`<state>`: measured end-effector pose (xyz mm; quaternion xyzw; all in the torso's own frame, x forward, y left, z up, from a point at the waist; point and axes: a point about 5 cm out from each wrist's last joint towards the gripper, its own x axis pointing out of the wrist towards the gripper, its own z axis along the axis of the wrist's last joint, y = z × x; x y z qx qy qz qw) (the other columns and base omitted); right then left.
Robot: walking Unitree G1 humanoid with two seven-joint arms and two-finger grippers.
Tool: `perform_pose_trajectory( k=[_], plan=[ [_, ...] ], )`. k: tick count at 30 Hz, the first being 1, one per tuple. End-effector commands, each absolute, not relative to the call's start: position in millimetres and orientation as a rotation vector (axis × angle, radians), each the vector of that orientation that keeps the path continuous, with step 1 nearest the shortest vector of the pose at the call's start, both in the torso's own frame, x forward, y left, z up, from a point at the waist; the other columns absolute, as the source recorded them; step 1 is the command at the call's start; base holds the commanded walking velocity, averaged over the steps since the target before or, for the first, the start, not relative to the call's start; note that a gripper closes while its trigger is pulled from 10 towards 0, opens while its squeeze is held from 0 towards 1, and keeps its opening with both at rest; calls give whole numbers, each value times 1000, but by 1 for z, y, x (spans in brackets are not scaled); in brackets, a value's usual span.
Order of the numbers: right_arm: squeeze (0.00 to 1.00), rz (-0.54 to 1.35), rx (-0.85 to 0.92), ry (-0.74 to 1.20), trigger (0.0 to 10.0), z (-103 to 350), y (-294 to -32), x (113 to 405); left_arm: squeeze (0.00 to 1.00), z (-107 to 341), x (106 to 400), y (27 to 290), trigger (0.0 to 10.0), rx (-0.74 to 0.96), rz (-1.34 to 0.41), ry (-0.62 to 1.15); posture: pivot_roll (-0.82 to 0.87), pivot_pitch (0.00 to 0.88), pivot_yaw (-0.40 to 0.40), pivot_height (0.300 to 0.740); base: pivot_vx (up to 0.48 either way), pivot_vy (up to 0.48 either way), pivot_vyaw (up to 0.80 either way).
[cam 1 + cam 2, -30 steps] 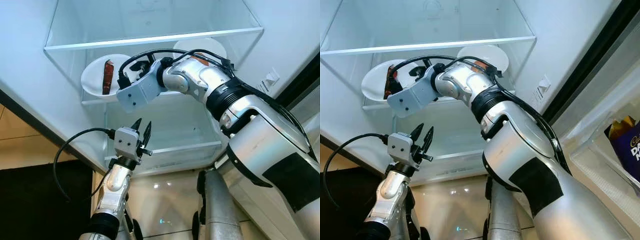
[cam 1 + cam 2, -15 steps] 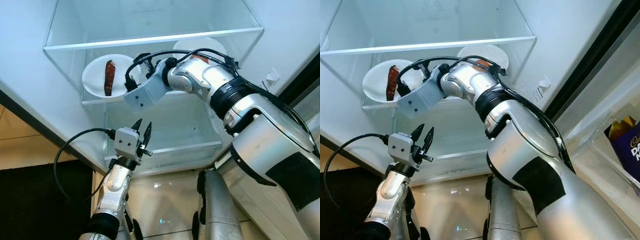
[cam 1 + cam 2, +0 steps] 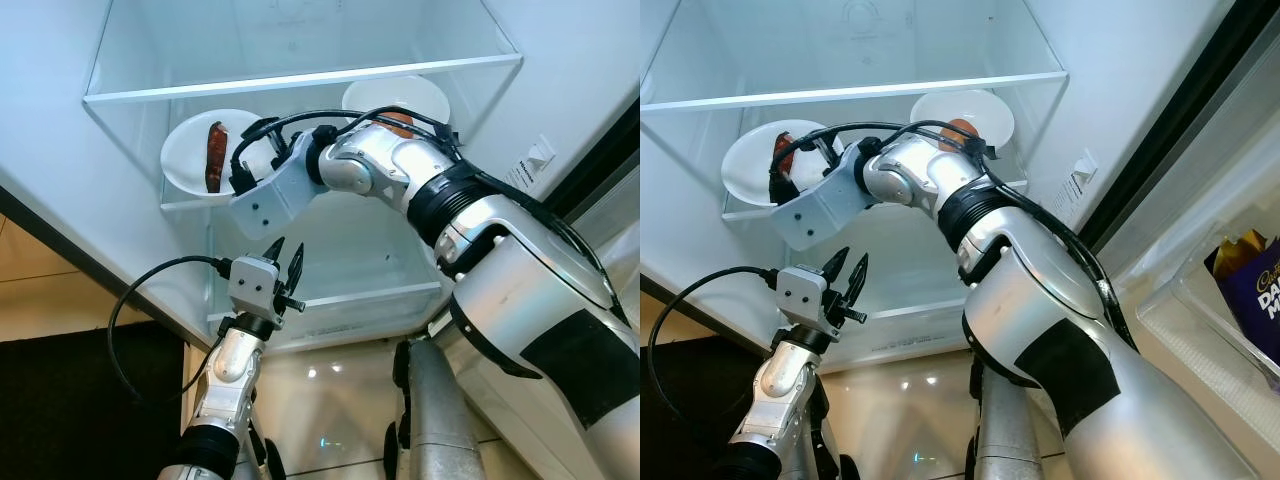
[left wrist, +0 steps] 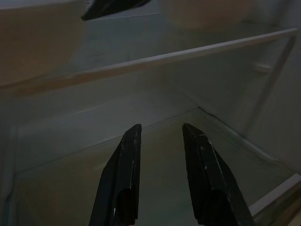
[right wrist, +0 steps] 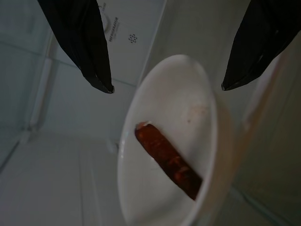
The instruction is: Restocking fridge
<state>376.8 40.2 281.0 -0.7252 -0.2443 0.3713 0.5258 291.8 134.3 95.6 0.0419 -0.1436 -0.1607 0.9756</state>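
My head cameras looked steeply down into the fridge [image 3: 300, 82]; my right wrist camera hung close over the same sausage bowl [image 5: 174, 141].

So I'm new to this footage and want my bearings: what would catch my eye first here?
Probably the big silver right arm reaching into the open fridge, its right gripper with jaws spread wide just short of a white plate holding one reddish-brown sausage on the glass shelf's lower neighbour. Next, a second white plate with something orange sits further right on that level, while the left gripper waits open below.
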Motion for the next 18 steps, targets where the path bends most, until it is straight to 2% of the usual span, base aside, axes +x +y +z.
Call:
perform_pose_trajectory(
  k=[1,11,18],
  plan=[
    [0,886,-1725,-594,10000,281,45,375,0,88,288,133,10000,84,-335,-262,-13,261,-29,485,0,0,0],
    [0,960,-1761,-501,10000,251,39,375,0,88,286,133,10000,84,-331,-264,-7,273,-36,485,0,0,0],
    [0,964,-1761,-490,10000,247,41,374,0,88,284,135,10000,82,-317,-266,-2,281,-45,485,0,0,0]
  ],
)
